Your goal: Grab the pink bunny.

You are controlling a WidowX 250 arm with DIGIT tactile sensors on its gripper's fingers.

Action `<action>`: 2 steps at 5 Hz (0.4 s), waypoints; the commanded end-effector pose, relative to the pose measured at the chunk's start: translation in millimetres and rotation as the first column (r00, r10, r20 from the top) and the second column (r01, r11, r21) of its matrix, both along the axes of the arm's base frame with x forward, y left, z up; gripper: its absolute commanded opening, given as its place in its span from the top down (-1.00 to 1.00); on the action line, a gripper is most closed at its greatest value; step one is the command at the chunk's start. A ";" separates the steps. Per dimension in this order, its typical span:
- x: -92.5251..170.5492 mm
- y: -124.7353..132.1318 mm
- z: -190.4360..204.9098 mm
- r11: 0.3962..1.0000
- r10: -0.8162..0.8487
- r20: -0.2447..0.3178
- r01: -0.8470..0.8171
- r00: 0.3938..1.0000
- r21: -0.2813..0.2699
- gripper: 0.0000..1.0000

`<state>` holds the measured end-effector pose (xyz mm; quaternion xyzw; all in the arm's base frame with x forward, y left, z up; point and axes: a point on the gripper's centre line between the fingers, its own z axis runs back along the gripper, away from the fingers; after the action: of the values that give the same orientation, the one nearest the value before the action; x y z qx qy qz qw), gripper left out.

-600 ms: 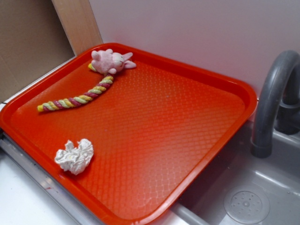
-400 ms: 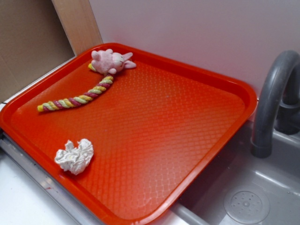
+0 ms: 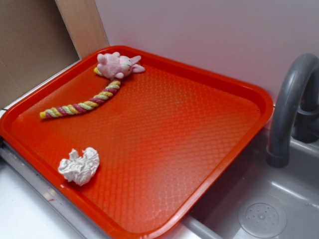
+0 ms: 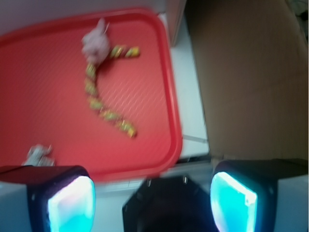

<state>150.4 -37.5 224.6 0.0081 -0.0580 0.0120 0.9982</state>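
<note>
Nearest to me, in the wrist view, the gripper hung with its two glowing fingers spread wide apart and nothing between them, poised off the near edge of the red tray rather than over its middle. Just past that edge, on the tray's near-left part, lay a crumpled white paper wad, well apart from everything else. Farther in, a twisted rope of yellow, pink and green curved across the textured surface toward the far corner. At the rope's far end sat the pink bunny, lying on top of the rope so that a short yellow stub showed beyond it, its pale ears pointing toward the wall; the same bunny looked blurred in the wrist view, close to the tray's far rim. Off to the right of the tray stood a grey faucet above a grey sink with its round drain.
</note>
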 end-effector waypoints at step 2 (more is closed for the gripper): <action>88.8 -53.0 -60.9 0.997 0.000 0.193 0.015 0.981 -0.073 -1.00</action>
<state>238.0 -86.1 149.1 -0.0233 -0.1336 0.0215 0.9905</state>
